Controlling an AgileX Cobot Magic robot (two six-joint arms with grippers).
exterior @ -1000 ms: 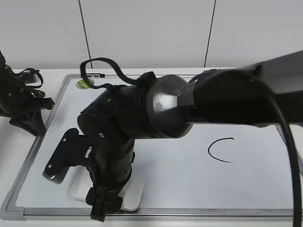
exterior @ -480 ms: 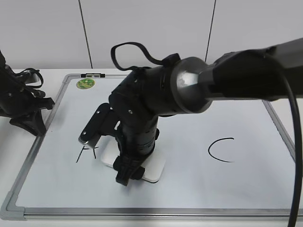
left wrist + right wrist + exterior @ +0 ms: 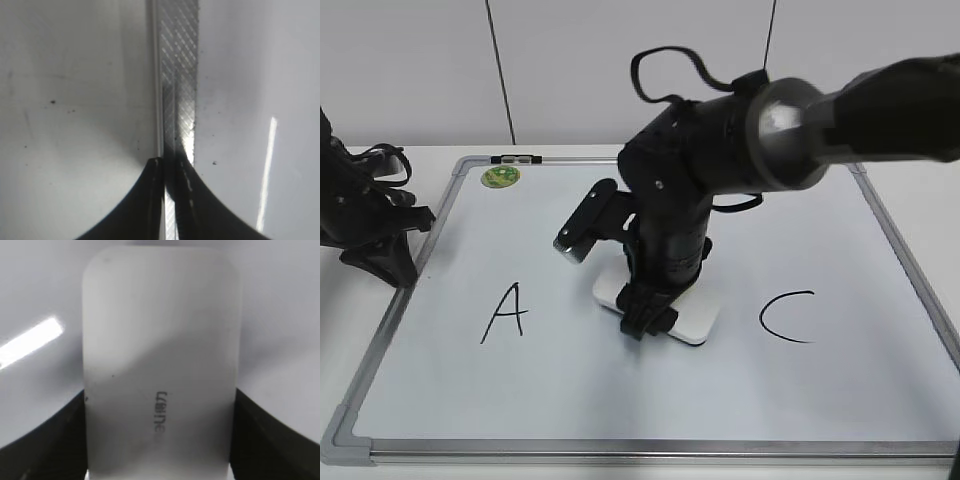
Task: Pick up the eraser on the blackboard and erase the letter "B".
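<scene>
The white eraser (image 3: 692, 318) lies flat on the blackboard (image 3: 620, 400) between the black "A" (image 3: 506, 312) and the black "C" (image 3: 786, 317). My right gripper (image 3: 650, 318) is shut on the eraser's two long sides; the right wrist view shows the eraser (image 3: 160, 365) filling the frame between the jaws (image 3: 159, 440). The letter "B" does not show; the spot between "A" and "C" is hidden under the eraser and arm. My left gripper (image 3: 382, 262) rests shut at the board's left frame (image 3: 177, 75), its jaws (image 3: 170, 167) empty.
A round green sticker (image 3: 501, 177) sits at the board's top-left corner. The right arm (image 3: 740, 150) reaches across the board's middle from the right. The board lies on a white table in front of a white wall.
My right gripper has carried the eraser from the board's lower left corner rightward and farther back to the middle, uncovering the "A". The left arm has not moved.
</scene>
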